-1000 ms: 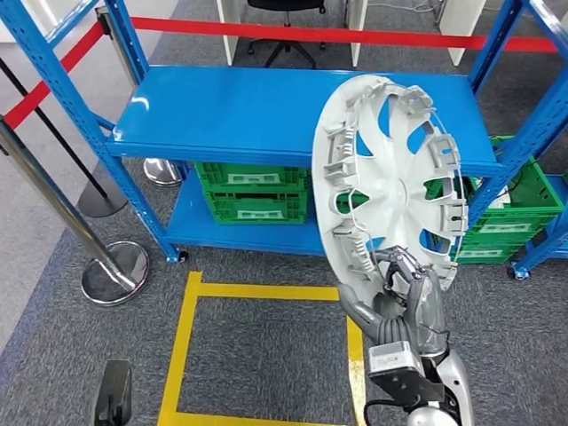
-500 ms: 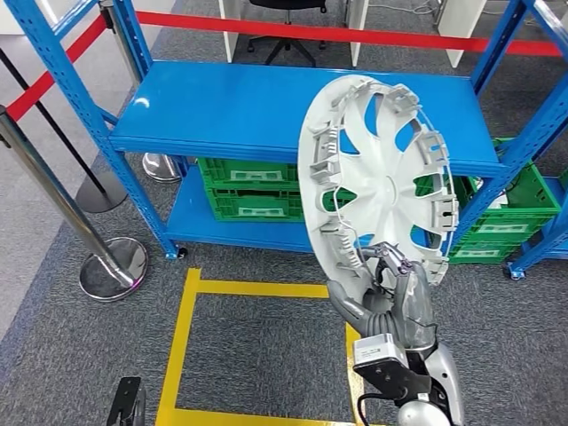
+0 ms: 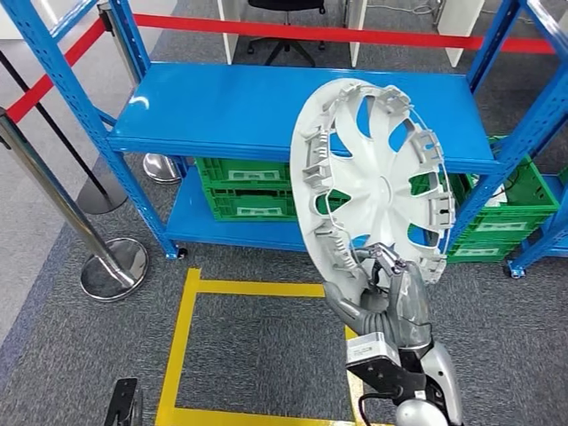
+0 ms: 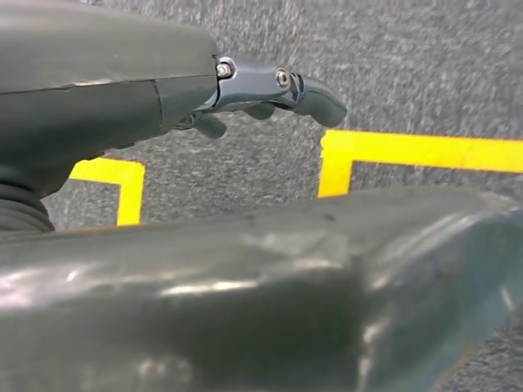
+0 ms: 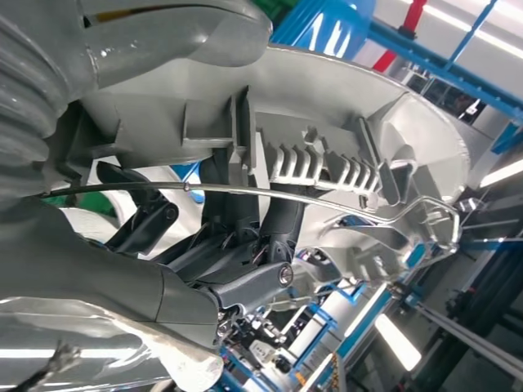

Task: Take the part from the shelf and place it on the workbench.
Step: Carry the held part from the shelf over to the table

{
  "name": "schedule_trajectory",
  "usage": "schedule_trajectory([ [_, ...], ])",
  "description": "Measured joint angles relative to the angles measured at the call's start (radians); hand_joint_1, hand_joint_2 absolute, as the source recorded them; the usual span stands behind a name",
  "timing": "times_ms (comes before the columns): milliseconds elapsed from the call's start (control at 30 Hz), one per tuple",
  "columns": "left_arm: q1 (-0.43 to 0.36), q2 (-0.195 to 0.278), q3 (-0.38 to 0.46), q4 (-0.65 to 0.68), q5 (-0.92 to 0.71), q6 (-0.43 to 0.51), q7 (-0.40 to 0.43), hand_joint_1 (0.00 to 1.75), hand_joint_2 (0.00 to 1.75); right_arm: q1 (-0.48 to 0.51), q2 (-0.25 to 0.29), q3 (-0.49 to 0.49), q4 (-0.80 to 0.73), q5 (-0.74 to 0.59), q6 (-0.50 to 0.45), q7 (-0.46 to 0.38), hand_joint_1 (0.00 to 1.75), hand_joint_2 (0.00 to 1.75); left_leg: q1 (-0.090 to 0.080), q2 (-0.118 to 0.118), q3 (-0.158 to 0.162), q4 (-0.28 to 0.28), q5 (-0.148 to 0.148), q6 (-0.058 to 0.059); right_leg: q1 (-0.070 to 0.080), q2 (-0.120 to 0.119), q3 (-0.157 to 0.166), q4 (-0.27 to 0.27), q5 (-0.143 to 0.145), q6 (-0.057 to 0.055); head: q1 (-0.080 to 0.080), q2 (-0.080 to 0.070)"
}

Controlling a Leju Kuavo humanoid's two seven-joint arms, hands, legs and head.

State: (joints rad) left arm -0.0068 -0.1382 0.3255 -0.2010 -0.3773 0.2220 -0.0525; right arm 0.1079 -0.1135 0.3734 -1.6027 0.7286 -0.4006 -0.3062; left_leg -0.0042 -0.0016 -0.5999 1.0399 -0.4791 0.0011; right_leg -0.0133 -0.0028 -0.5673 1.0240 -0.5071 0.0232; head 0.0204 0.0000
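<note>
The fingers (image 3: 385,266) of the right hand (image 3: 391,297) are curled around the lower rim of the wheel cover (image 3: 372,177), grasping it and holding it up in front of the blue shelf (image 3: 221,111). The cover is a pale grey disc standing nearly on edge, its ribbed, clip-lined inner side turned toward the robot and its top leaning slightly away toward the shelf. The right wrist view shows dark fingers (image 5: 259,286) hooked over the rim beside the wire ring (image 5: 259,196). The left hand (image 4: 185,106) hangs over the floor, fingers (image 4: 278,86) stretched out and grasping nothing. Green crates (image 3: 251,186) sit on the shelf's lower level, more to its right. In front of the shelf, yellow tape (image 3: 194,293) marks grey carpet (image 3: 60,355); a chrome stanchion (image 3: 114,266) stands to its left, red barrier tape (image 3: 321,34) runs behind it.
</note>
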Motion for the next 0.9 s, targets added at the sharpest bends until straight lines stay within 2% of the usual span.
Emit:
schedule_trajectory([
  [67, -0.001, 0.001, 0.006, 0.000, -0.001, 0.005, -0.015, 0.00, 0.00, 0.002, 0.000, -0.001, 0.000, 0.008, -0.004, 0.003, 1.75, 1.75, 0.003, 0.000, -0.027, 0.068, -0.046, -0.012, -0.004, -0.007, 0.001, -0.003, 0.003, -0.011, -0.004, 0.000],
  [133, -0.002, 0.000, 0.011, 0.000, -0.002, 0.006, -0.022, 0.00, 0.00, 0.004, 0.000, -0.001, 0.000, 0.018, -0.008, 0.006, 1.75, 1.75, 0.007, 0.000, -0.079, 0.195, -0.108, -0.020, -0.004, -0.016, 0.001, -0.003, 0.003, -0.015, -0.006, 0.000],
  [167, -0.002, 0.000, 0.012, 0.000, -0.003, 0.006, -0.023, 0.00, 0.00, 0.006, 0.000, -0.001, 0.000, 0.023, -0.009, 0.008, 1.75, 1.75, 0.008, 0.000, -0.100, 0.246, -0.125, -0.022, -0.004, -0.021, 0.001, -0.003, 0.003, -0.016, -0.006, 0.000],
  [200, -0.002, -0.001, 0.013, 0.000, -0.003, 0.006, -0.023, 0.00, 0.00, 0.006, 0.000, -0.001, 0.000, 0.026, -0.010, 0.009, 1.75, 1.75, 0.009, 0.000, -0.108, 0.267, -0.124, -0.023, -0.004, -0.027, 0.001, -0.002, 0.002, -0.016, -0.006, 0.000],
  [233, -0.002, -0.001, 0.013, 0.000, -0.004, 0.006, -0.023, 0.00, 0.00, 0.007, 0.000, -0.001, 0.000, 0.029, -0.011, 0.010, 1.75, 1.75, 0.009, 0.001, -0.099, 0.250, -0.105, -0.022, -0.004, -0.033, 0.002, -0.002, 0.002, -0.016, -0.006, 0.000],
  [267, -0.002, -0.001, 0.014, 0.000, -0.005, 0.006, -0.023, 0.00, 0.00, 0.007, 0.000, -0.001, 0.000, 0.032, -0.011, 0.012, 1.75, 1.75, 0.009, 0.005, -0.075, 0.201, -0.071, -0.019, -0.004, -0.040, 0.003, -0.002, 0.001, -0.016, -0.006, 0.000],
  [333, -0.006, -0.001, 0.015, 0.000, -0.006, 0.005, -0.023, 0.00, 0.00, 0.007, 0.000, -0.001, 0.000, 0.035, -0.011, 0.015, 1.75, 1.75, 0.003, 0.041, -0.015, 0.074, -0.011, -0.010, -0.001, -0.054, 0.006, -0.001, -0.002, -0.012, -0.007, 0.000],
  [400, -0.013, -0.002, 0.018, 0.000, -0.007, 0.004, -0.023, 0.00, 0.00, 0.007, 0.000, -0.001, 0.000, 0.039, -0.011, 0.018, 1.75, 1.75, -0.005, 0.066, 0.012, 0.003, 0.001, 0.001, 0.005, -0.072, 0.003, 0.001, -0.004, -0.004, -0.006, 0.000],
  [467, -0.013, -0.003, 0.022, 0.000, -0.004, 0.003, -0.023, 0.00, 0.00, 0.006, 0.000, 0.000, 0.000, 0.047, -0.011, 0.020, 1.75, 1.75, -0.006, 0.050, 0.011, -0.011, -0.003, 0.010, 0.007, -0.091, 0.001, 0.001, -0.006, 0.006, -0.006, 0.000],
  [533, -0.009, -0.005, 0.027, 0.000, -0.001, 0.005, -0.024, 0.00, 0.00, 0.003, 0.000, 0.003, 0.001, 0.053, -0.011, 0.024, 1.75, 1.75, -0.002, 0.030, 0.012, -0.020, 0.004, 0.021, 0.004, -0.069, -0.008, 0.020, -0.027, 0.015, -0.005, 0.000],
  [567, -0.010, -0.006, 0.030, 0.000, 0.000, 0.006, -0.026, 0.00, 0.00, 0.003, -0.001, 0.004, 0.001, 0.053, -0.012, 0.027, 1.75, 1.75, 0.001, 0.019, 0.013, -0.024, 0.007, 0.027, 0.002, -0.047, -0.025, 0.057, -0.052, 0.018, -0.003, 0.000],
  [600, -0.011, -0.007, 0.033, 0.000, 0.000, 0.006, -0.027, 0.00, 0.00, 0.004, -0.001, 0.005, 0.002, 0.054, -0.012, 0.028, 1.75, 1.75, 0.001, 0.009, 0.012, -0.025, 0.009, 0.030, 0.001, -0.024, -0.051, 0.113, -0.083, 0.019, -0.002, 0.000],
  [633, -0.012, -0.008, 0.035, 0.000, 0.000, 0.007, -0.030, 0.00, 0.00, 0.005, -0.002, 0.006, 0.003, 0.055, -0.012, 0.029, 1.75, 1.75, 0.001, -0.003, 0.011, -0.024, 0.010, 0.032, 0.001, -0.012, -0.080, 0.178, -0.112, 0.019, -0.001, 0.000],
  [667, -0.013, -0.008, 0.037, 0.000, 0.000, 0.007, -0.032, 0.00, 0.00, 0.006, -0.003, 0.007, 0.005, 0.056, -0.012, 0.030, 1.75, 1.75, 0.000, -0.015, 0.011, -0.024, 0.011, 0.033, 0.001, -0.005, -0.107, 0.234, -0.130, 0.020, 0.000, 0.000],
  [700, -0.012, -0.009, 0.038, 0.000, 0.000, 0.007, -0.034, 0.00, 0.00, 0.007, -0.004, 0.008, 0.005, 0.058, -0.012, 0.031, 1.75, 1.75, -0.001, -0.028, 0.011, -0.023, 0.011, 0.034, 0.001, -0.002, -0.122, 0.261, -0.129, 0.020, 0.000, 0.000],
  [733, -0.012, -0.009, 0.039, 0.000, -0.001, 0.007, -0.035, 0.00, 0.00, 0.007, -0.005, 0.008, 0.006, 0.060, -0.012, 0.032, 1.75, 1.75, -0.001, -0.041, 0.011, -0.022, 0.011, 0.034, 0.001, 0.001, -0.120, 0.252, -0.109, 0.020, 0.000, 0.000],
  [767, -0.011, -0.010, 0.039, 0.000, -0.002, 0.007, -0.035, 0.00, 0.00, 0.006, -0.005, 0.009, 0.006, 0.062, -0.011, 0.033, 1.75, 1.75, -0.001, -0.054, 0.011, -0.020, 0.010, 0.033, 0.000, 0.007, -0.101, 0.207, -0.075, 0.019, 0.000, 0.000],
  [833, -0.012, -0.010, 0.040, 0.000, -0.008, 0.007, -0.036, 0.00, 0.00, 0.006, -0.006, 0.010, 0.007, 0.066, -0.011, 0.034, 1.75, 1.75, -0.001, -0.080, 0.008, -0.014, 0.009, 0.029, -0.006, 0.050, -0.044, 0.084, -0.015, 0.017, 0.000, 0.000],
  [867, -0.013, -0.010, 0.040, 0.000, -0.012, 0.007, -0.036, 0.00, 0.00, 0.006, -0.006, 0.010, 0.007, 0.068, -0.011, 0.034, 1.75, 1.75, -0.001, -0.091, 0.002, -0.010, 0.010, 0.025, -0.009, 0.070, -0.023, 0.041, -0.003, 0.015, -0.001, 0.000],
  [900, -0.013, -0.010, 0.040, 0.000, -0.015, 0.007, -0.037, 0.00, 0.00, 0.006, -0.007, 0.011, 0.008, 0.069, -0.011, 0.034, 1.75, 1.75, 0.000, -0.102, -0.004, -0.007, 0.012, 0.020, -0.010, 0.084, -0.012, 0.019, -0.003, 0.014, -0.001, 0.000],
])
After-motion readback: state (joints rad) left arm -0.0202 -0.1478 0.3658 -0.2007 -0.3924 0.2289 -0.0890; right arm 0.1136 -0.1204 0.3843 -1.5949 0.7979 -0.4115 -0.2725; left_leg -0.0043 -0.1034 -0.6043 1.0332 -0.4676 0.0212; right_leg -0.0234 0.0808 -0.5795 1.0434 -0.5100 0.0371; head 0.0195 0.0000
